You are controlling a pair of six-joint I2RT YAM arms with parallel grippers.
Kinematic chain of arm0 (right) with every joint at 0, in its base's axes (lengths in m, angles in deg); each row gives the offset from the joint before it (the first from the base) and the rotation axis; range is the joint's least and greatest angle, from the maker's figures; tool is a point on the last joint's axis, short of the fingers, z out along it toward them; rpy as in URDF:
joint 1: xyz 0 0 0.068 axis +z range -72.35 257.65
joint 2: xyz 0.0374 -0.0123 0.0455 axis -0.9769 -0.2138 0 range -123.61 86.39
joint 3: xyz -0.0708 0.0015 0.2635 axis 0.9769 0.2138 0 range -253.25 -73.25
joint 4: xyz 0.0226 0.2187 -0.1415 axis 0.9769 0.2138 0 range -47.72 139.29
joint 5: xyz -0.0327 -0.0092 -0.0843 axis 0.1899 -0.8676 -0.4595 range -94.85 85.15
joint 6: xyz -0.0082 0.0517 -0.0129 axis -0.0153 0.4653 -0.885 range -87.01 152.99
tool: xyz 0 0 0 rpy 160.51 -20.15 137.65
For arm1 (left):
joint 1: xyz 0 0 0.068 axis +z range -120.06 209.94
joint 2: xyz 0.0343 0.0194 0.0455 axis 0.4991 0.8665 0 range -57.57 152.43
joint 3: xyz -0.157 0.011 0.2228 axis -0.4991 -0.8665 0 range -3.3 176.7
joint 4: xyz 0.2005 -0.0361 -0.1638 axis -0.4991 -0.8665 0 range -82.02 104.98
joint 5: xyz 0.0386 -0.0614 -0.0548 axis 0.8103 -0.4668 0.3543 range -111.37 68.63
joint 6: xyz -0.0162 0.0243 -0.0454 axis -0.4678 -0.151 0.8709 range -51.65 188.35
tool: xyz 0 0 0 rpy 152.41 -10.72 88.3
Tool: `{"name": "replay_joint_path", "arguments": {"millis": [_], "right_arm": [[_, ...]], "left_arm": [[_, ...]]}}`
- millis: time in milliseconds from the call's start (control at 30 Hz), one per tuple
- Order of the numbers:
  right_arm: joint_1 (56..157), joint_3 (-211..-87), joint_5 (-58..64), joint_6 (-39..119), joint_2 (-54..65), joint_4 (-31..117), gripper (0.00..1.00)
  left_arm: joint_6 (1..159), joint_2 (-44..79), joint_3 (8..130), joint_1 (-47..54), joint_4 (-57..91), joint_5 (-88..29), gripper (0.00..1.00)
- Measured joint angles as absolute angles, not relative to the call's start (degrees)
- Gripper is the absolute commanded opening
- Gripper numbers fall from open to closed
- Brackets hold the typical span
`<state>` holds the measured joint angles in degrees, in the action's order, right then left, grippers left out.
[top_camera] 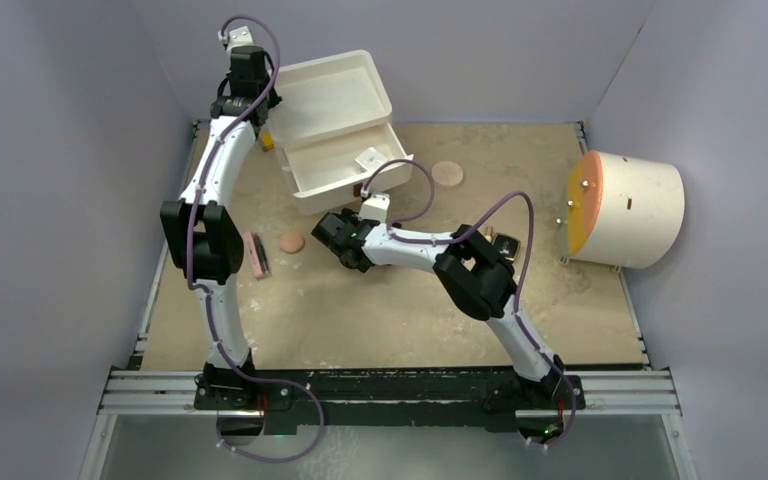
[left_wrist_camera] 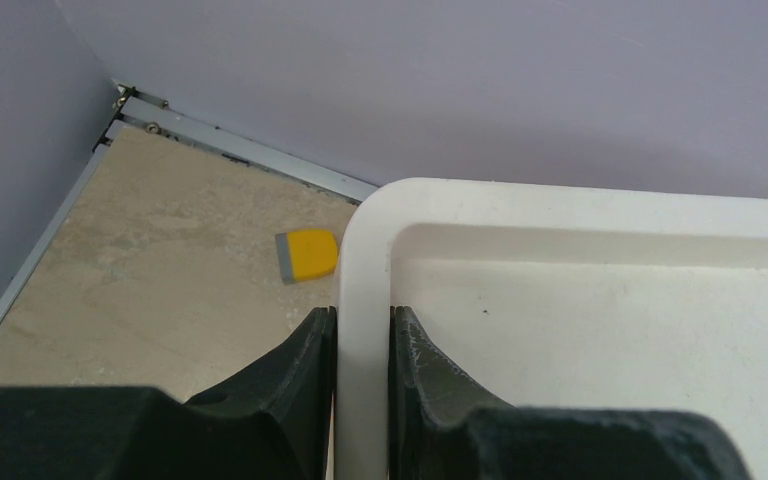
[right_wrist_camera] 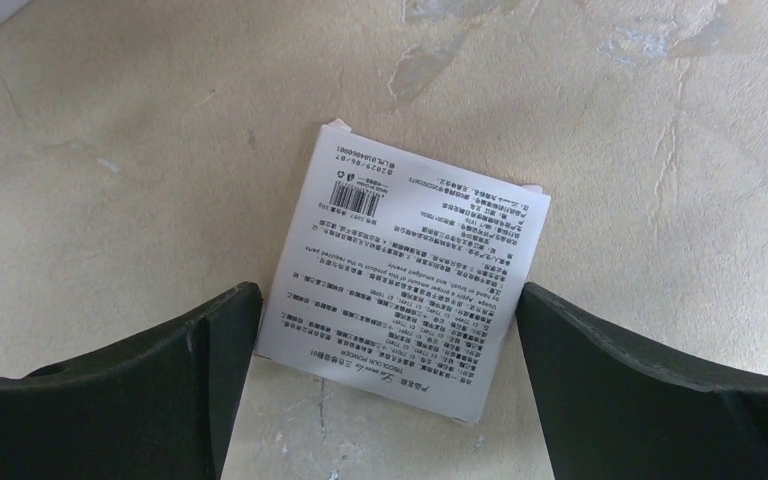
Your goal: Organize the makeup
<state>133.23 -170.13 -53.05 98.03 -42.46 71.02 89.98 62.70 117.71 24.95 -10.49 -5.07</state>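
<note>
Right gripper (right_wrist_camera: 385, 390): I have it spread wide over a square box (right_wrist_camera: 405, 295) that lies flat on the table (top_camera: 380, 310), printed label up. One finger sits just beside the box's left edge, the other just beside its right.
Step in hand: as I judge it, picking up this box for the case.
How I'd do it: keep the box centred, come straight down, and close across two parallel sides. It lies turned a little, so I'd rotate the wrist to match, or a corner may squirt out.
Stick (top_camera: 257, 256): on the table by the left arm's elbow, with a peach disc (top_camera: 292, 242) just beside it.
Compact (top_camera: 505, 245): dark, mostly in view beside the right arm.
Second disc (top_camera: 448, 173): to the right of the case.
Case (top_camera: 335, 135): white, lid up, one small white item inside.
Left gripper (left_wrist_camera: 362, 350): clamped on the case's rim, steadying it; I'd hold that.
Yellow block (left_wrist_camera: 307, 255): at the left side of the case, not makeup.
</note>
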Motion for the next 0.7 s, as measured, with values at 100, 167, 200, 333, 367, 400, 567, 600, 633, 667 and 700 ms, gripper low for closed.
{"name": "replay_joint_path", "arguments": {"millis": [100,167,200,333,367,400,567,600,633,667,700], "right_arm": [[133.27,-171.33,-53.36,98.24,-43.56,72.07,0.99],[133.23,-172.05,-53.25,98.27,-43.88,72.79,0.98],[133.2,-172.16,-53.21,98.31,-43.97,72.92,0.96],[133.23,-172.25,-53.18,98.46,-44.06,73.05,0.68],[133.23,-172.25,-53.16,98.55,-44.06,73.05,0.59],[133.23,-172.22,-53.18,98.59,-44.04,73.09,0.53],[133.09,-169.73,-52.81,98.46,-42.18,71.28,0.41],[133.09,-168.36,-52.55,98.48,-41.24,70.34,0.4],[133.03,-167.11,-52.14,98.0,-40.32,69.99,0.4],[133.05,-165.14,-51.74,97.83,-38.97,69.64,0.4],[133.14,-163.13,-51.59,97.68,-37.57,69.68,0.4]], "left_arm": [[89.94,62.78,117.71,25.06,-10.25,-5.07,0.0],[89.92,62.85,117.71,25.15,-10.03,-5.05,0.0],[89.92,62.85,117.71,25.19,-9.99,-5.07,0.0],[89.85,62.87,117.71,25.21,-9.95,-5.07,0.0],[89.83,62.87,117.71,25.21,-9.95,-5.07,0.0],[89.81,62.87,117.71,25.21,-9.93,-5.07,0.0],[89.79,62.87,117.71,25.21,-9.93,-5.07,0.0],[89.76,62.87,117.71,25.23,-9.95,-5.09,0.0],[89.76,62.87,117.71,25.23,-9.93,-5.11,0.0],[89.74,62.87,117.71,25.23,-9.93,-5.11,0.0],[89.74,62.87,117.71,25.23,-9.93,-5.14,0.0]]}}
